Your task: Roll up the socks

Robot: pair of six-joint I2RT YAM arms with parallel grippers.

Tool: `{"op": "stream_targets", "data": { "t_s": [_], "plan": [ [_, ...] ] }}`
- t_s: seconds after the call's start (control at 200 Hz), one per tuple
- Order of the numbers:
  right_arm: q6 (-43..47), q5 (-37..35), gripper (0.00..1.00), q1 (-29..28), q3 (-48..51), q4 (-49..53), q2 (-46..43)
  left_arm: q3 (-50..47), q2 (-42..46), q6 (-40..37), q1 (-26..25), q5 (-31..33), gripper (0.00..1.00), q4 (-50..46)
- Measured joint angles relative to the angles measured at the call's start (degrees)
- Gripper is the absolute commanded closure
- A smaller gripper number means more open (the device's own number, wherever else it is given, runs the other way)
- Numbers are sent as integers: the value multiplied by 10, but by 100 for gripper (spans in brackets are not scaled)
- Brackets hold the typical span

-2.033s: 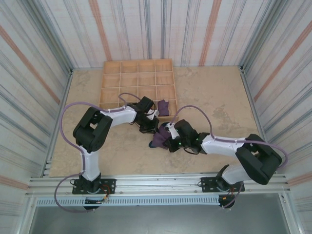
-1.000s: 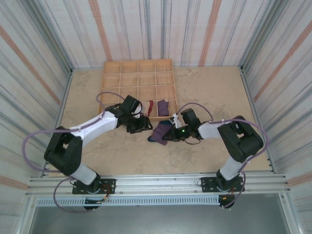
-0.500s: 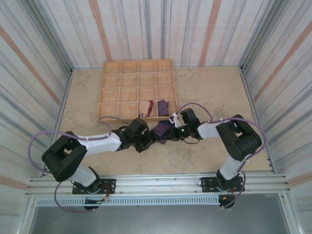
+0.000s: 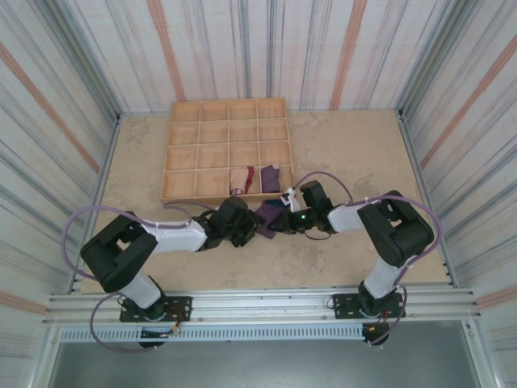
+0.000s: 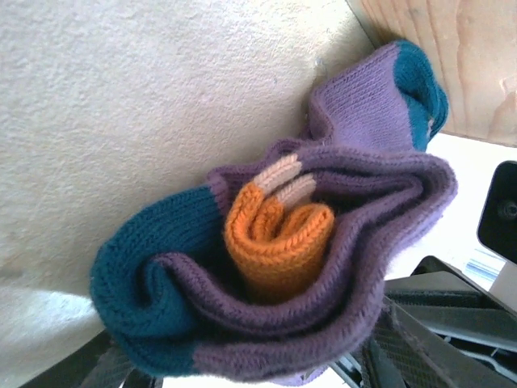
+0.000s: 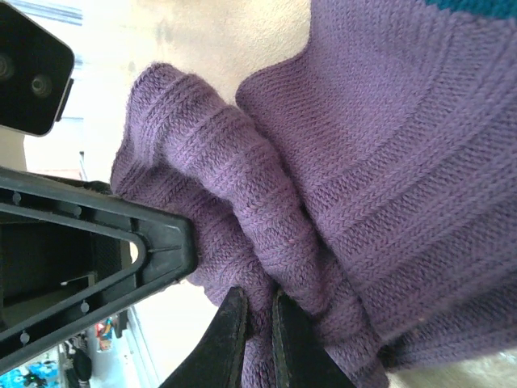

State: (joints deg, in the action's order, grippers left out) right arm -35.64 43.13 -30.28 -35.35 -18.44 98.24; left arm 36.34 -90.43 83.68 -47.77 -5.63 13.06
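Since a moment ago the left gripper [image 4: 244, 230] has drawn in against the purple sock [image 4: 265, 218], jaw spread not determinable, sock bundled just before the wooden tray [image 4: 194, 153], right gripper [image 4: 280, 222] pinched tight on its fabric, tabletop [image 4: 363, 153] running rightward to the wall.

**Tan table with a wooden tray and one bundled sock**

A mottled, sandy-tan table [image 4: 355, 153] fills the floor of the enclosure. Toward its far side, a little left of centre, sits a shallow wooden tray [image 4: 229, 121] divided into a four-by-four grid of square compartments. Just in front of the tray's near edge, towards its right end, a purple sock [image 4: 266, 218] rests on the table as a bunched bundle. The left wrist view shows an orange cuff coiled at the bundle's middle, purple knit folded around it and teal patches at both ends.
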Motion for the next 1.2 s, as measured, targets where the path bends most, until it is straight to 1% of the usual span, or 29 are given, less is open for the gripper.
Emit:
{"op": "stream_targets", "data": {
  "t_s": [0.25, 0.411, 0.466, 0.511, 0.576, 0.646, 0.701, 0.777, 0.857, 0.892, 0.967, 1.037, 1.122, 1.202],
  "plan": [
    [0, -3, 100, 0, 8, -21, 0, 15, -34, -8, 6, -3, 60, 20],
    [-2, -11, 100, 0, 11, -34, 0, 22, -51, -21, 15, -10, 77, 29],
    [-1, -14, 94, 0, 11, -35, 0, 25, -54, -29, 19, -16, 85, 29],
    [0, -17, 88, 0, 12, -35, -2, 29, -56, -33, 22, -23, 92, 26],
    [3, -30, 78, -1, 15, -33, -11, 35, -57, -43, 27, -34, 99, 18],
    [15, -57, 67, -11, 19, -16, -36, 43, -58, -56, 30, -40, 99, 0],
    [33, -97, 61, -28, 21, 9, -69, 51, -57, -65, 31, -44, 100, -19],
    [58, -157, 48, -65, 23, 46, -116, 65, -51, -81, 32, -44, 100, -58],
    [85, -240, 38, -125, 26, 75, -167, 76, -40, -96, 32, -44, 100, -108],
    [99, -280, 36, -156, 28, 83, -187, 81, -35, -103, 32, -44, 100, -128],
    [133, -370, 34, -221, 32, 92, -215, 91, -27, -117, 32, -44, 99, -172],
    [167, -462, 33, -284, 34, 94, -219, 97, -20, -128, 34, -44, 99, -204],
    [212, -564, 34, -356, 36, 89, -203, 97, -13, -137, 40, -50, 99, -228],
    [249, -648, 34, -405, 37, 73, -171, 97, -9, -143, 46, -56, 99, -240]
  ]
}}
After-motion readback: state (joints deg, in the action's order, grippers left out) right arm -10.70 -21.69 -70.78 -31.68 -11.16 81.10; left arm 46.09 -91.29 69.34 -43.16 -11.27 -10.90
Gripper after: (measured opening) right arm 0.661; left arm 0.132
